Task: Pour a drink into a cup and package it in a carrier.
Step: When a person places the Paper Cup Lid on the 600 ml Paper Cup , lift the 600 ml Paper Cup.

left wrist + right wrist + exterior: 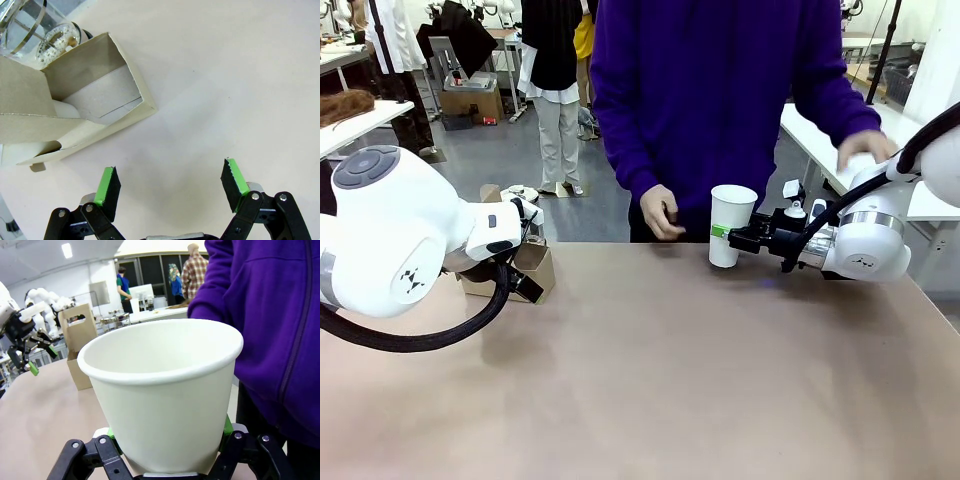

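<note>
My right gripper point(728, 236) is shut on the tall white paper cup point(732, 222) and holds it upright, just above the table's far edge in front of the person. The cup point(165, 395) is empty and lidless, with the green pads point(226, 429) pressed on its lower wall. The brown cardboard carrier point(535, 266) stands at the far left of the table. My left gripper point(171, 182) hangs open over bare table just beside the carrier point(95, 95), nothing between its pads. A clear glass jug with metal bands point(30, 25), foamy liquid inside, stands behind the carrier.
A person in a purple top point(720, 90) stands at the far edge, one hand point(660, 215) close to the cup and the other point(865, 150) on a white side table. The bulky left arm point(400, 235) takes up the near left. The brown tabletop point(670, 370) stretches bare across the middle.
</note>
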### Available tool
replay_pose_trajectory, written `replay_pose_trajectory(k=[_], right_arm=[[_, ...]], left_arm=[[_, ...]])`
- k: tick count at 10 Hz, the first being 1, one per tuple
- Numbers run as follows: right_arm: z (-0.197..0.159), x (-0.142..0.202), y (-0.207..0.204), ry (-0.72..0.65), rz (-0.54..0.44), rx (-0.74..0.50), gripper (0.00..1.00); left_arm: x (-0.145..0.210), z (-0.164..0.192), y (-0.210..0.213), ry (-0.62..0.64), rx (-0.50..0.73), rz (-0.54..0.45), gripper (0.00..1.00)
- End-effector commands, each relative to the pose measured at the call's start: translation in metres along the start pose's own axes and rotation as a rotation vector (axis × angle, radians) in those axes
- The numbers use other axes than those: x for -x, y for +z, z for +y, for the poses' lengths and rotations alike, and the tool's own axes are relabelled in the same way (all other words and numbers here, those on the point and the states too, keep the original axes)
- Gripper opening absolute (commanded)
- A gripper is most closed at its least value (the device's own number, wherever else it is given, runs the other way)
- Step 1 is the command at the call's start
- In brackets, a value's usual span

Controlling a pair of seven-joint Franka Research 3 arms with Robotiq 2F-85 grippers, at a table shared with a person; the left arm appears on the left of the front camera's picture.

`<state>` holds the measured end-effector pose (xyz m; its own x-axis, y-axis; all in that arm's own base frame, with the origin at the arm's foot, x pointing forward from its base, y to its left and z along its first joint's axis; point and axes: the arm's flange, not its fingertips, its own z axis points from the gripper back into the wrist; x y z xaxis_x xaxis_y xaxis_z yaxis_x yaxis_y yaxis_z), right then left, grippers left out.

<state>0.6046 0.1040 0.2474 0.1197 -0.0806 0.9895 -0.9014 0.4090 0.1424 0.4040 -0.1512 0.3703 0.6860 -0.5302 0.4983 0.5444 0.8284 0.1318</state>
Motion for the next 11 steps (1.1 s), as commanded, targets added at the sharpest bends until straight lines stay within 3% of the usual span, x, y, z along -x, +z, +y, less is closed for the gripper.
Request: replay_pose_trajectory(k=[1, 11], right_arm=[[0.004, -0.0054, -0.0003, 0.004, -0.001, 0.0, 0.8], [0.004, -0.0054, -0.0003, 0.004, -0.001, 0.0, 0.8]], left_arm=[[0.0001, -0.0002, 0.0003, 0.0, 0.001, -0.001, 1.0], [0.0001, -0.0002, 0.0003, 0.0, 0.001, -0.001, 1.0]])
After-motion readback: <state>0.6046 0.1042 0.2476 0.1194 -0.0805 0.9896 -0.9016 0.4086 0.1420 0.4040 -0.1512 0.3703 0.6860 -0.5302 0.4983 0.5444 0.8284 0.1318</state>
